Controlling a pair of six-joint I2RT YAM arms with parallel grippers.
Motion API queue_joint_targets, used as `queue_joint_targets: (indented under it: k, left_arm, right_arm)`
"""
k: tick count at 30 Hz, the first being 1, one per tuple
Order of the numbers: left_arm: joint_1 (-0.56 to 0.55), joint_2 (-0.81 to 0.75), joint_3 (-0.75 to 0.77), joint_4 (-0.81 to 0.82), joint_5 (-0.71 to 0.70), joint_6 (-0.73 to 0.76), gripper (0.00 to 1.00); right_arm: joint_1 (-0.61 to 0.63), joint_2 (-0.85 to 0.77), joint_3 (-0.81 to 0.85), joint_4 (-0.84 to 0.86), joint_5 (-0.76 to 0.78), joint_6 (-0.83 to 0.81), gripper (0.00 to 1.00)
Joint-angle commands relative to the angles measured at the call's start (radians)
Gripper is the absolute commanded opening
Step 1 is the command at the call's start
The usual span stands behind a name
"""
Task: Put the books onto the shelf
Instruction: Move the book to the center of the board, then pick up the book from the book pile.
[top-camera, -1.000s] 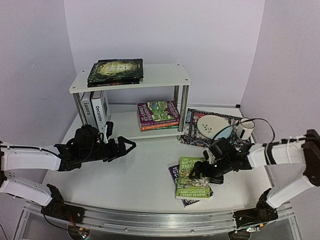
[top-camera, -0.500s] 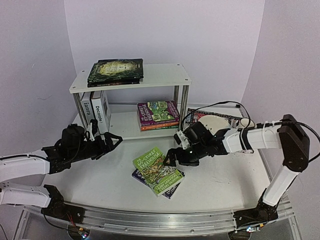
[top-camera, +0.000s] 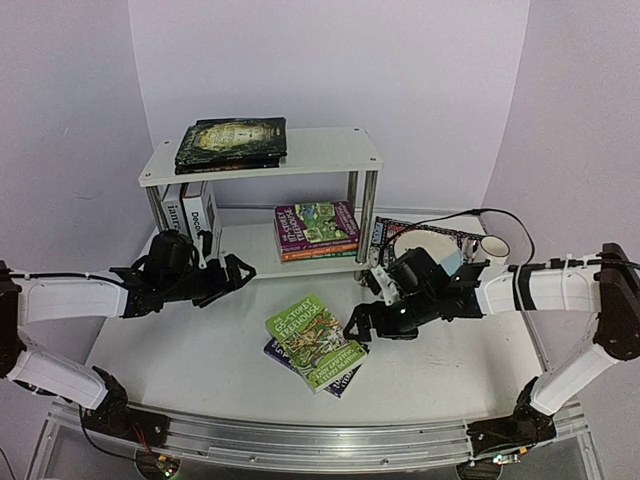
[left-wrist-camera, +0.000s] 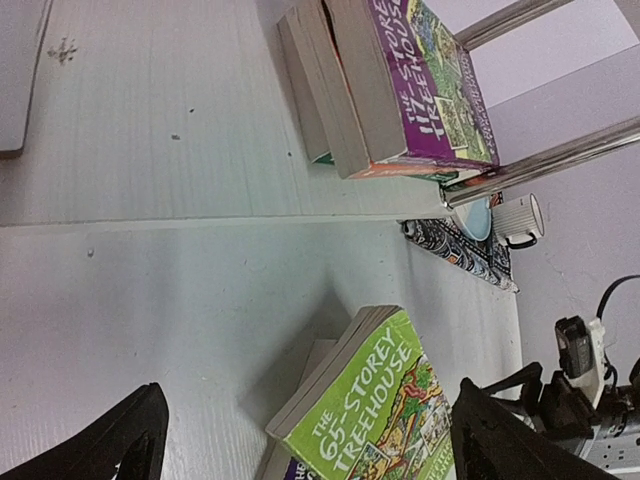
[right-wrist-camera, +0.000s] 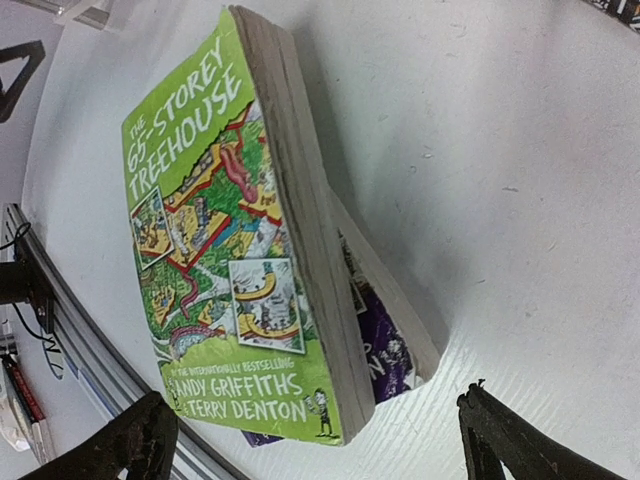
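Now that the bright green "65-Storey Treehouse" paperback (top-camera: 312, 335) has shifted leftward across the white bench (top-camera: 200, 350), it lies flat just ahead of the right pincer (top-camera: 360, 325). It rests askew on a purple paperback (top-camera: 345, 380) whose corners poke out beneath it. The pair reached this spot half a second ago and has not moved since. The right pincer has meanwhile drawn back a little and stands wide, clear of the covers and holding nothing. The left pincer (top-camera: 243, 278), likewise wide and empty, has risen toward the shelf, and the two paperbacks lie ahead of it, close by.

Beyond both pincers stands the white two-tier shelf with chrome posts (top-camera: 320, 150). Its lower board carries a flat stack of colourful paperbacks (top-camera: 316, 228) and two upright white hardbacks (top-camera: 192, 222), the latter just behind the left pincer. Dark-covered books (top-camera: 232, 142) lie on its top board.

These two paperbacks appear to be the last ones off the shelf. The move seems to have put them between the arms, within reach of either, though neither has a grip on them yet.
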Motion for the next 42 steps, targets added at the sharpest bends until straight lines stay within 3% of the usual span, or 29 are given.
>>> queue_joint_targets:
  k: [1,18,24,30,34,42]
  left_arm:
    - [0.009,0.068,0.092,0.027,0.061,0.037,1.0]
    - [0.008,0.233,0.182,0.035,0.127,0.036,0.99]
    - [0.006,0.259,0.164,0.049,0.214,0.024,0.93]
    - [-0.003,0.301,0.128,0.059,0.289,0.021,0.84]
    - [-0.018,0.327,0.117,0.062,0.325,0.012,0.77]
    - [-0.057,0.369,0.095,0.08,0.4,0.006,0.83]
  right_arm:
    - [0.09,-0.018,-0.01,-0.023,0.026,0.016,0.98]
    - [0.302,0.115,0.122,-0.29,0.276,-0.154,0.98]
    - [0.31,0.102,0.156,-0.295,0.376,-0.112,0.98]
    - [0.353,0.035,0.183,-0.288,0.519,-0.192,0.98]
    - [0.353,0.006,0.185,-0.284,0.532,-0.237,0.98]
    - [0.353,0.047,0.202,-0.268,0.499,-0.233,0.98]
